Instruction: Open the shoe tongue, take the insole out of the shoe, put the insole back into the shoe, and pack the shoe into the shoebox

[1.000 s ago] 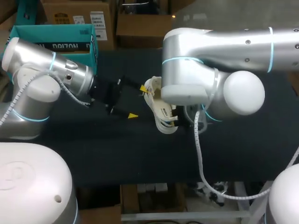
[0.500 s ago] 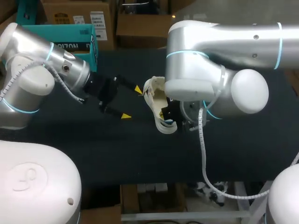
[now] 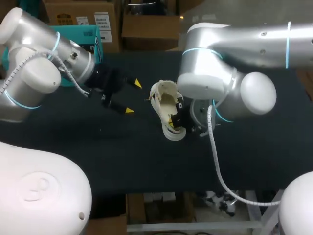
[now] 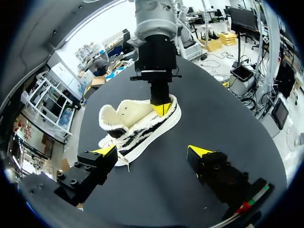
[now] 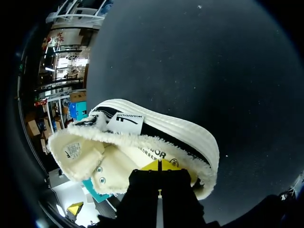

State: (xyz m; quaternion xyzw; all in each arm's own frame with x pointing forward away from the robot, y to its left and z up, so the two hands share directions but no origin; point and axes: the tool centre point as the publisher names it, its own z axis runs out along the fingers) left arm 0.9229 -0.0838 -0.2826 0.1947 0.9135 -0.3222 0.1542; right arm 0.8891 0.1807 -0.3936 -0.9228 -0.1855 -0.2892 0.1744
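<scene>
While the right gripper [image 3: 171, 119] sits down inside the shoe [image 3: 164, 95], the left gripper [image 3: 133, 97] hangs just beside it, released, fingers spread wide with nothing between them. Shoe is white with fleece lining and black side stripes, mid-table [image 3: 122, 156], standing flat on its sole, opening up toward the head camera. Left wrist view: left gripper [image 4: 152, 152] is open and the shoe [image 4: 135, 126] is ahead of it, apart from both fingers. There the right gripper [image 4: 161, 109] comes straight down into the shoe at its far end, yellow tips together. Right wrist view: right gripper [image 5: 161, 165] is clenched, tips pressed against each other, low in the opening right at the cream insole [image 5: 142, 159]. Can't tell if it pinches the insole or lining. The insole is inside the shoe [image 5: 180, 133]. The fleecy tongue [image 5: 76, 152] with a small tag is flopped open, away from the gripper. The right arm [image 3: 220, 68] comes in from the right and covers part of the shoe's right side in the head view. The left arm [image 3: 44, 63] comes in from the far left. The teal shoebox [image 3: 93, 36] is at the table's far-left corner behind the left arm, well apart from the shoe.
</scene>
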